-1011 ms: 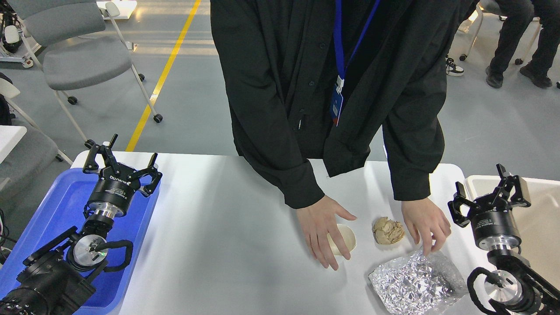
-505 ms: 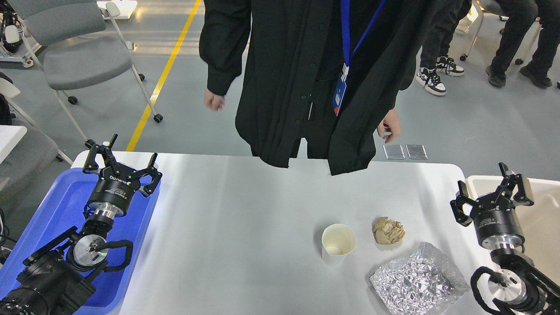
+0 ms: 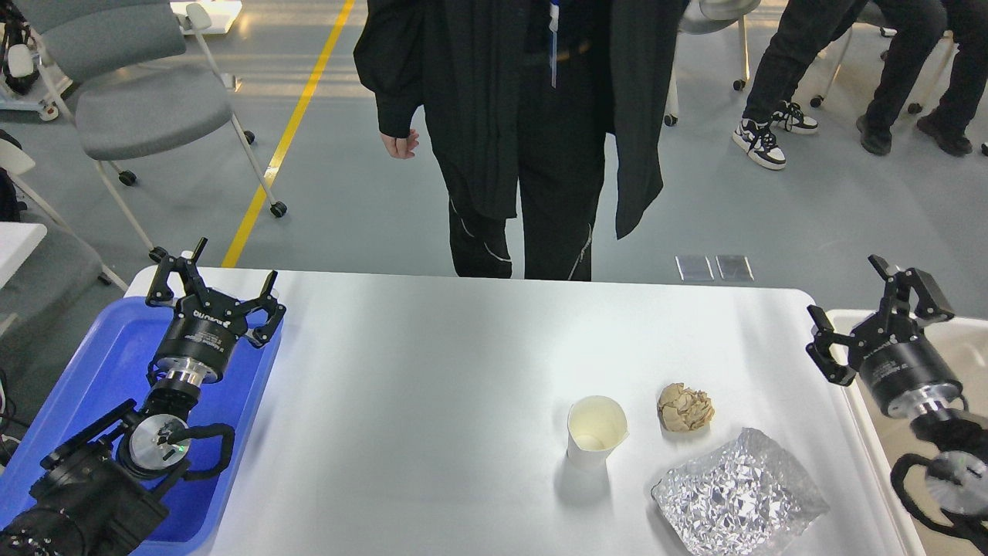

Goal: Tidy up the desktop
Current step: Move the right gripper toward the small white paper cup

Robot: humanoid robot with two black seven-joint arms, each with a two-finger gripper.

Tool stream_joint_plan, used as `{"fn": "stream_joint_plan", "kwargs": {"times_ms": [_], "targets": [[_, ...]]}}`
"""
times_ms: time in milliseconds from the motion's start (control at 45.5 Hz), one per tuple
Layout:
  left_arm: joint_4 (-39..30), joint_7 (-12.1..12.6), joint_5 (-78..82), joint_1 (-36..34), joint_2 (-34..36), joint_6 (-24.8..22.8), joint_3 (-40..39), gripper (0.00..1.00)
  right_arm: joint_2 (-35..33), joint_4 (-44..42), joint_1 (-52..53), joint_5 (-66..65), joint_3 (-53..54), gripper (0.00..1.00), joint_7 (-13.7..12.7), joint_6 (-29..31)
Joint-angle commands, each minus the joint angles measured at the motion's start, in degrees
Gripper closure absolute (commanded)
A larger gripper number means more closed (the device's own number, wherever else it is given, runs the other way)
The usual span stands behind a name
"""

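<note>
White worktop: upright paper cup, inside unclear. Left end effector over blue tray, right end effector over beige bin; both spread wide, holding nothing.

A blue plastic tray sits at the left, and a beige bin at the right edge. Toward the right stand a white paper cup, upright and open-topped, with a crumpled tan paper ball just beside it and a crinkled sheet of silver foil near both, closer to the camera. A person in black clothes stands on the grey floor beyond. A grey chair on castors is at the upper left, beside a yellow floor line. Two small, possibly metal, plates lie in the floor.
</note>
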Motion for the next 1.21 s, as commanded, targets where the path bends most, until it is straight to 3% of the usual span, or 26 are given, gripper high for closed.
{"fn": "stream_joint_plan", "kwargs": {"times_ms": [0, 88, 505, 593, 659, 681, 725, 967, 1187], "targets": [[0.0, 0.01, 0.0, -0.06, 0.0, -0.07, 0.05, 0.0, -8.3, 4.67, 3.62, -3.25, -7.06, 0.0, -3.47, -0.46], [0.0, 0.01, 0.0, -0.06, 0.0, -0.16, 0.05, 0.0, -11.29, 6.86, 5.99, -6.15, -11.9, 0.0, -6.02, -0.37], [0.0, 0.01, -0.09, 0.03, 0.0, 0.02, -0.04, 0.0, -21.75, 19.78, 18.82, -11.17, -24.12, 0.0, -11.55, 0.59], [0.0, 0.01, 0.0, 0.03, 0.0, 0.02, -0.04, 0.0, -23.16, 22.68, 21.55, -12.48, -24.74, 0.0, -15.68, 0.59], [0.0, 0.01, 0.0, 0.03, 0.0, 0.02, -0.04, 0.0, -23.69, 23.65, 23.39, -13.1, -24.65, 0.0, -21.64, 1.11], [0.0, 0.01, -0.09, 0.03, 0.0, 0.02, -0.04, 0.0, -23.52, 23.74, 24.71, -13.88, -24.65, 0.0, -24.97, 1.9], [0.0, 0.01, 0.0, 0.03, 0.0, -0.07, -0.04, 0.0, -23.25, 23.83, 25.59, -15.64, -24.65, 0.0, -26.58, 2.44], [0.0, 0.01, 0.0, -0.06, 0.0, -0.24, 0.05, 0.0, -21.23, 24.62, 26.91, -34.1, -25.53, 0.0, -27.12, 8.85], [0.0, 0.01, 0.0, -0.06, 0.0, -0.24, 0.05, 0.0, -20.35, 26.29, 35.43, -42.54, -39.05, 0.0, -26.94, 9.03]]}}
